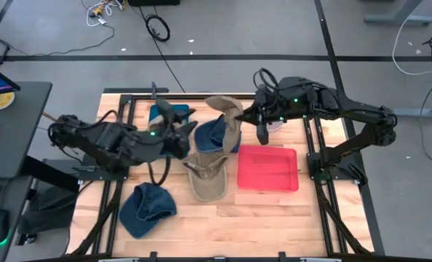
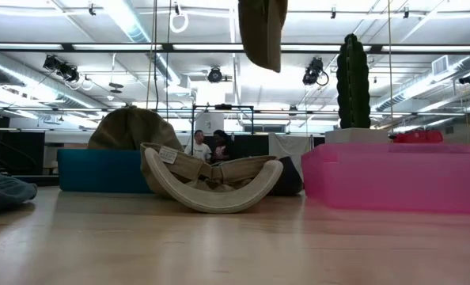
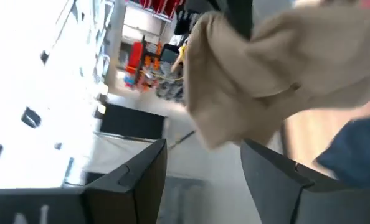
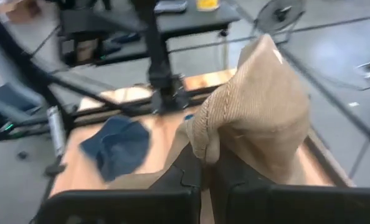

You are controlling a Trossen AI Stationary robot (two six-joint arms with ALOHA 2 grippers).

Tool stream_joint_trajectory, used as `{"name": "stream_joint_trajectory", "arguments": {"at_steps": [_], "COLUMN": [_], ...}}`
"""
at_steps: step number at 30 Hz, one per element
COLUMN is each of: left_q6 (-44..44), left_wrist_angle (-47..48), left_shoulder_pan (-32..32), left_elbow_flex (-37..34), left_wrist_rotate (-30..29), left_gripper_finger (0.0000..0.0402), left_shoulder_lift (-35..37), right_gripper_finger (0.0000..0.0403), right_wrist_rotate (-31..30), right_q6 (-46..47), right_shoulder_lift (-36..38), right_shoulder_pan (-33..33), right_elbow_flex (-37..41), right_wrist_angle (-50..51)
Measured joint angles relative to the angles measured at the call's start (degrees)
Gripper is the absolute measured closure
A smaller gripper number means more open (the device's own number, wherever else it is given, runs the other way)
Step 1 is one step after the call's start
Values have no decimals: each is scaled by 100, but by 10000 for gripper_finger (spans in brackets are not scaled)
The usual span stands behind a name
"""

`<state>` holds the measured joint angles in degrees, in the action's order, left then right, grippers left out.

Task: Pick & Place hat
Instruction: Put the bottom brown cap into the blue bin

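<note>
My right gripper is shut on a tan corduroy cap, held above the table's far middle; its lower part shows at the top of the low view. A second tan cap rests upside down on its crown, beside the red tray. My left gripper is open, just left of the held cap, touching nothing. My right gripper pinches a bunched edge of the tan cap's cloth between its two fingers, coming from the table's right side. How many layers it has I cannot tell. The cap is lifted clear of the table and hangs loosely.
A blue cap lies near the left front. Another blue cap lies under the held cap, and a teal box sits at the far left. Bare wood shows along the near edge.
</note>
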<state>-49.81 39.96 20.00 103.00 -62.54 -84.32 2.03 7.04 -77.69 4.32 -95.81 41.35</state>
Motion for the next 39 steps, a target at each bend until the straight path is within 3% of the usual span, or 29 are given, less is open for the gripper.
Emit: {"name": "stream_joint_trajectory", "arguments": {"at_steps": [4,14,20,39], "left_q6": [-656,-515,-476,-464], "left_wrist_angle": [-644,-948,-863,-664], "left_shoulder_pan": [-246,-733,-1064,-1566], "left_elbow_flex": [-3,-1,9,2], "left_wrist_rotate": [208,2458,3264,4347], "left_gripper_finger": [194,193,193,193], "left_shoulder_lift": [-128,-160,-279,-669], "right_gripper_finger": [397,397,397,397], "right_wrist_rotate": [434,509,668,803], "right_q6": [50,152,171,558], "right_shoulder_lift": [-6,-189,-315,-499], "right_shoulder_pan": [0,-6,-106,-253], "right_elbow_flex": [0,0,0,-2], "right_wrist_angle": [183,529,599,609]}}
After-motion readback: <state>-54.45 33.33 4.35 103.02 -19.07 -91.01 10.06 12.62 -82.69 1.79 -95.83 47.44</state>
